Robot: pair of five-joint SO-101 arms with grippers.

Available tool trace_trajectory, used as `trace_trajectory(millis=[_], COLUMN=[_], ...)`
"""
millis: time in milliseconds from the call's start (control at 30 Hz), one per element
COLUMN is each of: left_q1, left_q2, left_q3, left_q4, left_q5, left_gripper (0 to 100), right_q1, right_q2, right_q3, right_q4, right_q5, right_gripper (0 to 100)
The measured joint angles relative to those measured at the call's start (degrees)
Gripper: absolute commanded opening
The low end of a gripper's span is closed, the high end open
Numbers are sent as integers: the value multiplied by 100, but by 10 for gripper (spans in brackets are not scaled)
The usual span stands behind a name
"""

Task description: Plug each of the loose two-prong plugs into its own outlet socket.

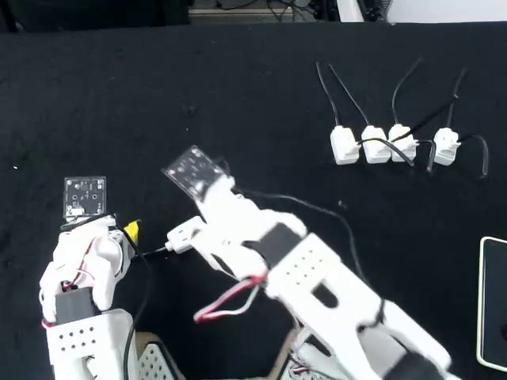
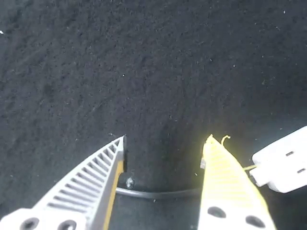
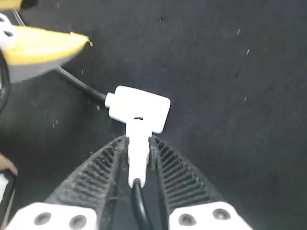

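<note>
My right gripper (image 3: 138, 142) is shut on a slim white two-prong plug (image 3: 136, 158), whose front end sits against a white outlet socket block (image 3: 141, 108) on the black table. In the high view this pair (image 1: 184, 234) lies left of centre, with the right gripper (image 1: 195, 229) on it. A black cable (image 3: 79, 84) runs from the socket toward my left gripper (image 1: 128, 234). The left gripper (image 2: 165, 149) stands open just above the table, the cable (image 2: 158, 193) crossing between its fingers and the socket (image 2: 283, 165) beside its yellow finger (image 2: 225, 177).
Several white plug-and-socket pairs (image 1: 392, 145) with black cables lie in a row at the back right. A dark flat device (image 1: 493, 301) lies at the right edge. The black cloth (image 1: 158, 95) covers the table.
</note>
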Motion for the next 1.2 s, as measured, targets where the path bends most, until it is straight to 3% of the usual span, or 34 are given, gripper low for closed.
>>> trace_trajectory(millis=[133, 333, 767, 1200], left_q1=[9, 475, 905, 905], left_q2=[0, 18, 273, 3851], left_q3=[211, 334, 343, -536], left_q4=[-18, -53, -211, -1934], left_q5=[53, 105, 105, 264], left_gripper=[263, 263, 263, 263], right_q1=[0, 0, 53, 826], right_q2=[844, 1591, 1846, 1881], right_q3=[-651, -747, -932, -1275], right_q4=[501, 448, 501, 1187], right_q5=[0, -185, -281, -378], right_gripper=[10, 10, 10, 10])
